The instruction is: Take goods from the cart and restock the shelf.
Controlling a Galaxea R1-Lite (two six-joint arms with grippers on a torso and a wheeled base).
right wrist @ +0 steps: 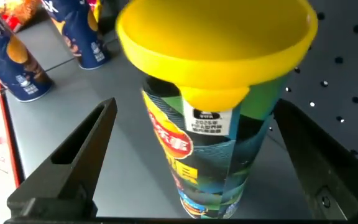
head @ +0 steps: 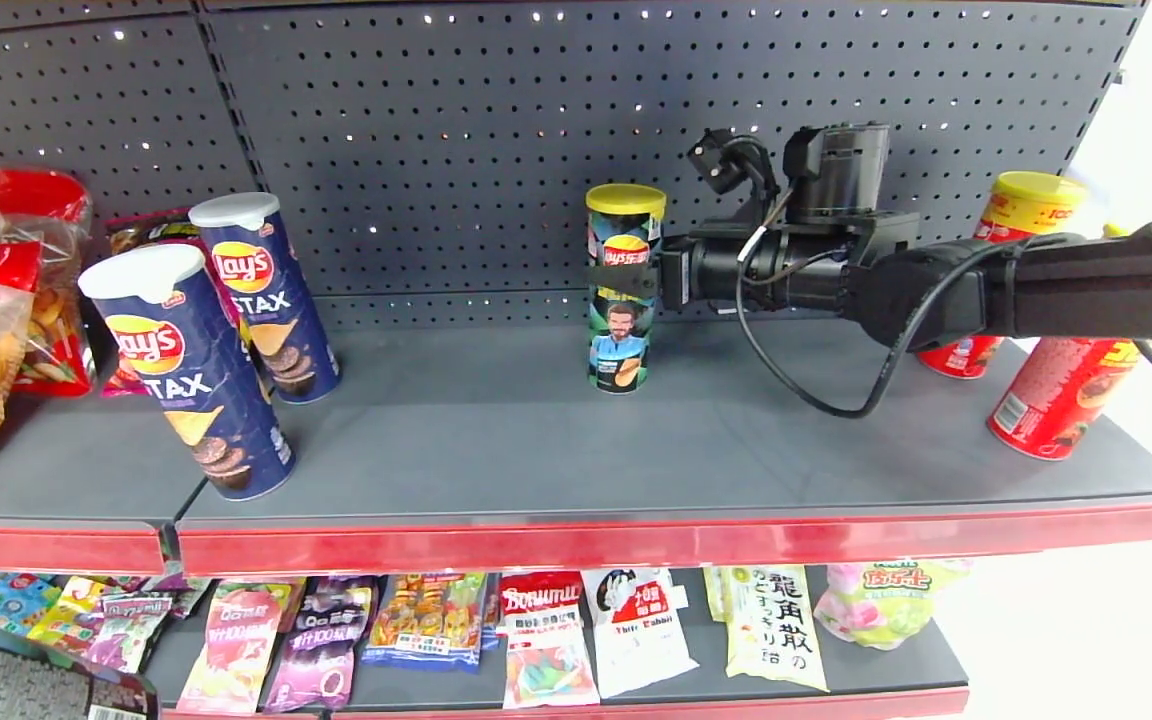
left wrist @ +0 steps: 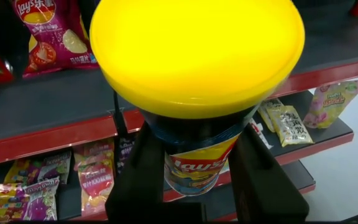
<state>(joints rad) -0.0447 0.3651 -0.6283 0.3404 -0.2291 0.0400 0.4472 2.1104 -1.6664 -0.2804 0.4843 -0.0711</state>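
Grey pegboard [head: 456,130] backs the shelf [head: 536,440]. Jaws of the right gripper [right wrist: 196,106] stand spread either side of the can [right wrist: 210,149], upright mid-shelf. Placing looks finished, so it should back straight out. The left gripper [left wrist: 197,149] pinches a second can [left wrist: 197,56], likely shelved next.

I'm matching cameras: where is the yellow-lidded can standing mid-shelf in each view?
Head view: yellow-lidded can upright mid-shelf, right pincer around it.
Right wrist view: centre, between the pincer's open fingers.
Left wrist view: a second can instead, held by the left pincer.
Shared landmark: blue cans, in head and right wrist views.
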